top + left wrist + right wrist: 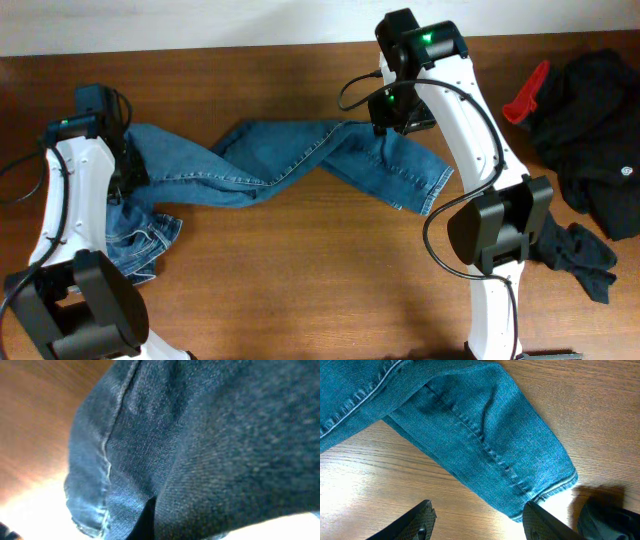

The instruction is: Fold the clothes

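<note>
Jeans hem (555,487), perhaps against hand (479,510)

The left gripper (128,178) is closed, low down; the right gripper (479,507) hovers, jaws apart.

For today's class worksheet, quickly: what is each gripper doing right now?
Left gripper: shut on the jeans.
Right gripper: open, holding nothing, above one jeans leg.

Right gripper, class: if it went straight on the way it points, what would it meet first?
Probably the jeans leg near its hem, just ahead of the open right gripper; depth is unclear.
</note>
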